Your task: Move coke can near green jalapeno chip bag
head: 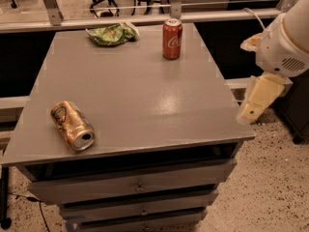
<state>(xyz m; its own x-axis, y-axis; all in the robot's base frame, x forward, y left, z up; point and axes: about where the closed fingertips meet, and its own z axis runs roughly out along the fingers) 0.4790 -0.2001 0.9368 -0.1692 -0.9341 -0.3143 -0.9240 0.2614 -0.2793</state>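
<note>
The red coke can (172, 38) stands upright near the far right edge of the grey table (140, 95). The green jalapeno chip bag (112, 34) lies crumpled at the far edge, to the left of the can with a gap between them. My gripper (252, 109) hangs off the table's right side, just past its front right corner, pointing down. It is well short of the can and holds nothing that I can see.
A gold-orange can (73, 125) lies on its side near the front left corner. The table has drawers (140, 186) below. A metal rail (145, 19) runs behind the table. Speckled floor (270, 187) lies to the right.
</note>
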